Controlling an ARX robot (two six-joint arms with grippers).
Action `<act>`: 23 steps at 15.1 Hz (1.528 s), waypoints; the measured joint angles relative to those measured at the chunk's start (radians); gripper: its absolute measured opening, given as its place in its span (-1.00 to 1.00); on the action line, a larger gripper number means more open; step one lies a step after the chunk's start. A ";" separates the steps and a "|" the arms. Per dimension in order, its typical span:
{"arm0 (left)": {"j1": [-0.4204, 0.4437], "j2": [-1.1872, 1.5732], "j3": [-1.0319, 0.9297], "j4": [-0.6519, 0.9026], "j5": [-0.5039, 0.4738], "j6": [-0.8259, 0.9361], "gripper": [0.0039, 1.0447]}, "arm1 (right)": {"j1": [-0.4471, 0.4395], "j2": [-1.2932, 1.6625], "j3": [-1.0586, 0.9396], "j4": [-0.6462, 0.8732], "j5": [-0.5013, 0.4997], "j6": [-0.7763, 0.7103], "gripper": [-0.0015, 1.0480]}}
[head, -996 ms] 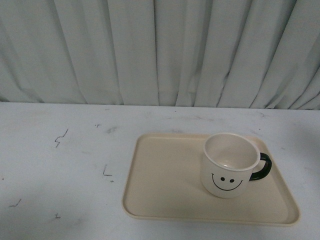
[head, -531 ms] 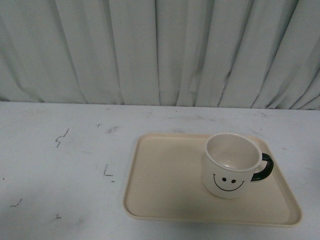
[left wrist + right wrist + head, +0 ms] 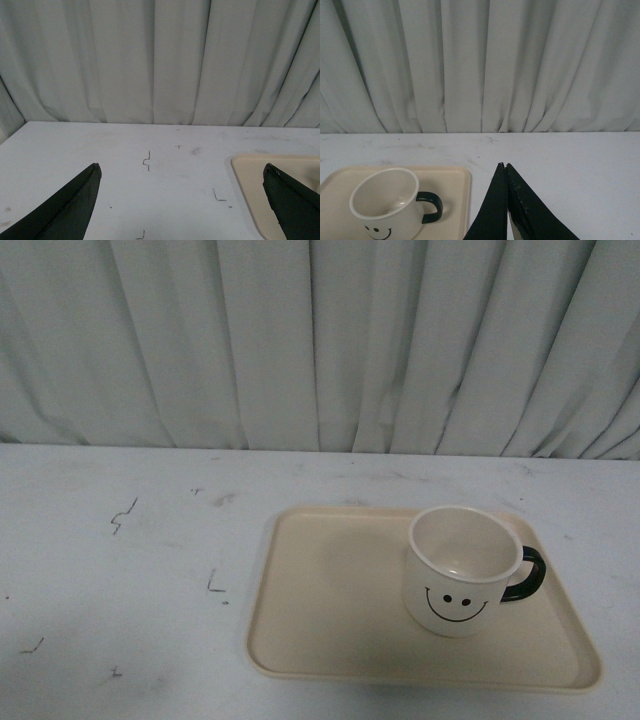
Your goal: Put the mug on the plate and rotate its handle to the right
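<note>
The cream-white mug (image 3: 461, 570) with a black smiley face stands upright on the right part of the beige plate (image 3: 330, 610). Its black handle (image 3: 527, 575) points to the right. Neither arm shows in the front view. In the right wrist view the mug (image 3: 384, 206) and its handle (image 3: 430, 207) stand on the plate (image 3: 457, 200); my right gripper (image 3: 504, 165) is shut and empty, beside the plate and apart from the mug. In the left wrist view my left gripper (image 3: 182, 169) is open and empty over the bare table, with the plate's corner (image 3: 250, 185) by one finger.
A white table (image 3: 120, 570) with small dark marks (image 3: 122, 514) carries the plate. A pale pleated curtain (image 3: 320, 340) hangs along the table's far edge.
The mug and plate stand as before; the front view has only shifted slightly.
</note>
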 joint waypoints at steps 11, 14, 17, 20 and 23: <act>0.000 0.000 0.000 0.000 0.000 0.000 0.88 | 0.000 -0.454 -0.015 -0.418 0.000 0.000 -0.96; 0.000 0.000 0.000 0.000 0.000 0.000 0.88 | 0.000 -0.533 -0.015 -0.497 0.000 0.000 -0.96; 0.000 0.000 0.000 0.000 0.000 0.000 0.88 | 0.000 -0.597 -0.015 -0.561 0.000 0.000 -0.96; 0.000 0.000 0.000 0.000 0.000 0.000 0.88 | 0.000 -0.644 -0.015 -0.608 0.000 0.000 -0.96; 0.000 0.000 0.000 0.001 0.000 0.000 0.88 | 0.000 -0.810 -0.013 -0.779 -0.002 0.000 -0.96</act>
